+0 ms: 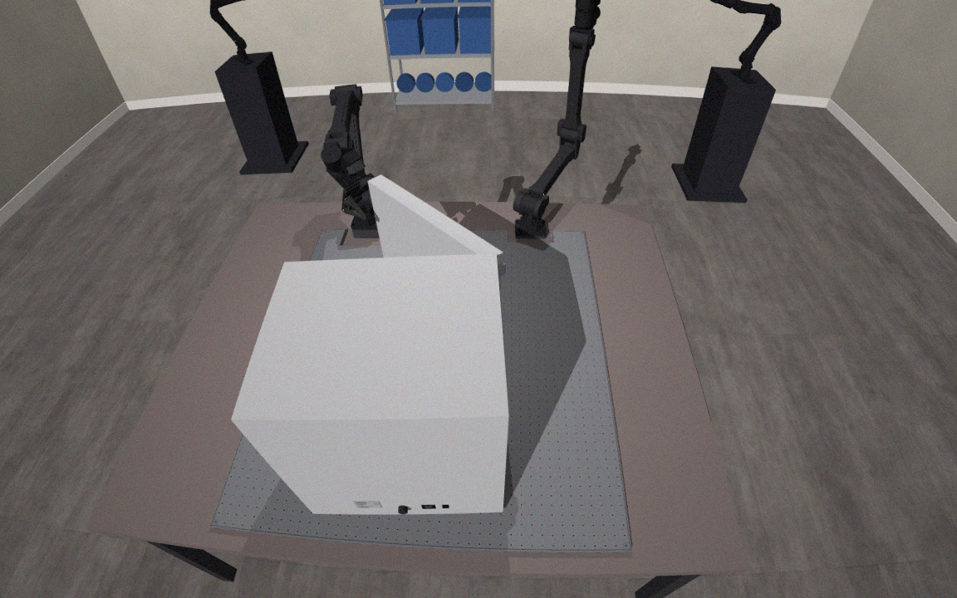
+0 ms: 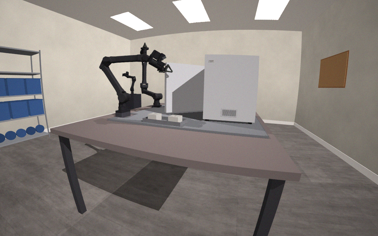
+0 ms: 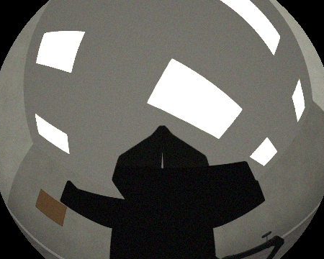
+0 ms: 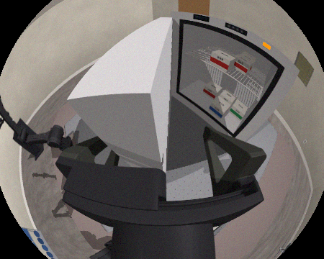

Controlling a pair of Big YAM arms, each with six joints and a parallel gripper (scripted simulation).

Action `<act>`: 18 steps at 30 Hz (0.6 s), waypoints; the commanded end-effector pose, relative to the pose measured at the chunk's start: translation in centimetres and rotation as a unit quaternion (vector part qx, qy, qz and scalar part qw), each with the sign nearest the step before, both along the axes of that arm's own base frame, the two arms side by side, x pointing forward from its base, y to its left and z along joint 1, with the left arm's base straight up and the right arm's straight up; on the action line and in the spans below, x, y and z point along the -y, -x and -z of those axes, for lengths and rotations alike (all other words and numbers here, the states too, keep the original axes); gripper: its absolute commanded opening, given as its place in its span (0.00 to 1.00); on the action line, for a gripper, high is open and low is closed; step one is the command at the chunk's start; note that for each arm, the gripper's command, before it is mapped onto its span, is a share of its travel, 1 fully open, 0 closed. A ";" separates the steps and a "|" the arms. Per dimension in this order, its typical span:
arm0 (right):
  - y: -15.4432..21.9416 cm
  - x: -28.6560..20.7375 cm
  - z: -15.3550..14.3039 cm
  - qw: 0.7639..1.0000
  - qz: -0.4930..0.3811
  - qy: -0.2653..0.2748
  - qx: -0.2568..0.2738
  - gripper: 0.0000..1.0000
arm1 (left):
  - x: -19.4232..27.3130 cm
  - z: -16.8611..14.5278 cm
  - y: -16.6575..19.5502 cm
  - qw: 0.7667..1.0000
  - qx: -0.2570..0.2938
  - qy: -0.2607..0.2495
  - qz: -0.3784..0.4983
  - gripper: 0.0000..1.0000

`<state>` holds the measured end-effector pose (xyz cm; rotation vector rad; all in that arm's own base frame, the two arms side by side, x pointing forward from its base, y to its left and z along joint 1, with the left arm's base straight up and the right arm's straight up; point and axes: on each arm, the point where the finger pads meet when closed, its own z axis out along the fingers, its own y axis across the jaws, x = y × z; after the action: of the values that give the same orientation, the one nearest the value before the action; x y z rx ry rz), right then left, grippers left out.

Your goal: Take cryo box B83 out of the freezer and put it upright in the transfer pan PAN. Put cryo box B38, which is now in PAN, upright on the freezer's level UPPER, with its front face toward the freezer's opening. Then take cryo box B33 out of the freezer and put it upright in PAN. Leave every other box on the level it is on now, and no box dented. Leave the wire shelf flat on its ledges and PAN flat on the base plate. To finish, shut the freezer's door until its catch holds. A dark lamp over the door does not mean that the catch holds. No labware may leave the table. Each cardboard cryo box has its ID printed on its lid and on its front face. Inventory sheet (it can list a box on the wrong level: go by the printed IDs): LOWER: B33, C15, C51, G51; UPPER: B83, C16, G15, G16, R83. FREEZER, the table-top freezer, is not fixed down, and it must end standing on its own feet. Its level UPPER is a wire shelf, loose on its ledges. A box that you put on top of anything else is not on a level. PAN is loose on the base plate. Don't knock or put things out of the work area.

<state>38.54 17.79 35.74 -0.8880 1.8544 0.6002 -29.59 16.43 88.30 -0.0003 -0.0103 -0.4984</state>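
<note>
The freezer (image 1: 385, 334) (image 2: 230, 85) (image 4: 289, 75) stands on the base plate. Its door (image 1: 426, 227) (image 2: 184, 73) (image 4: 122, 72) stands open. In the right wrist view, two red-labelled boxes (image 4: 221, 60) (image 4: 243, 64) show on the wire shelf (image 4: 237, 76); red, blue and green labelled boxes (image 4: 212, 91) (image 4: 217, 108) (image 4: 238, 108) sit below. Their IDs are not surely readable. PAN (image 2: 169, 123) holds two white boxes (image 2: 154, 116) (image 2: 175, 118), IDs unseen. My right gripper (image 2: 169, 69) (image 4: 163, 131) is open near the door's free edge; contact is unclear. My left gripper (image 3: 162, 130) (image 2: 144, 44) is shut, empty, pointing up.
An orange lamp (image 4: 266, 45) is lit above the freezer's opening. The base plate (image 1: 571, 476) (image 2: 231, 129) lies on the table (image 1: 660, 476) (image 2: 169, 146). The left arm rises high, clear of the door. The top camera sees the freezer from behind, hiding PAN and the opening.
</note>
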 end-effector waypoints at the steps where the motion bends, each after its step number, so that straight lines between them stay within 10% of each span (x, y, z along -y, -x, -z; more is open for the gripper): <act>1: -1.9 0.8 -3.5 0.999 -0.003 0.008 0.036 1.00 | 0.6 -0.1 -1.2 1.000 -0.017 -0.008 0.006 0.00; 18: -4.4 2.9 -3.3 0.999 -0.026 0.010 0.036 1.00 | 0.6 -0.1 -1.2 1.000 -0.017 -0.008 0.006 0.00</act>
<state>41.81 15.20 35.58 -0.9412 1.8405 0.6153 -29.59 16.43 88.30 -0.0003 -0.0103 -0.4984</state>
